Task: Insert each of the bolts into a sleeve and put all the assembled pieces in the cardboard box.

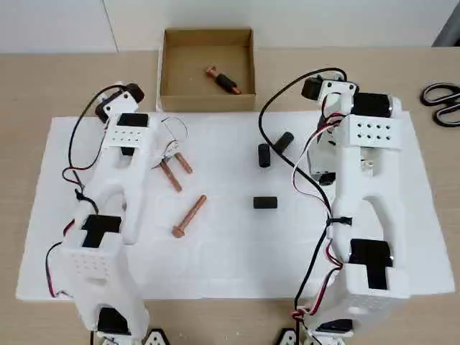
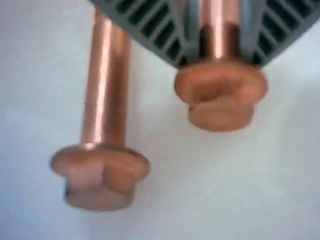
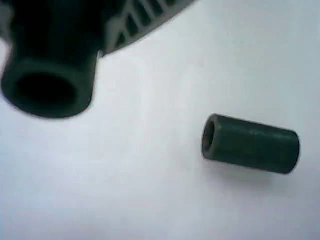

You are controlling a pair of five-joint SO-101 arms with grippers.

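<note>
White mat [image 1: 230, 266]: left end effector [image 2: 220, 20] clamps bolt [image 2: 220, 92]; 2nd bolt [image 2: 102, 125] just beside.

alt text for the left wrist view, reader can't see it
A copper bolt sticks head-first out of the left gripper, its shaft pinched between ribbed grey jaws. A second copper bolt lies beside it on the white mat, not touching it.

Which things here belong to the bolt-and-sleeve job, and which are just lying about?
Job: three loose bolts, three loose sleeves, cardboard box, assembled piece inside it.
Lying about: scissors on the table, off the white sheet.
</note>
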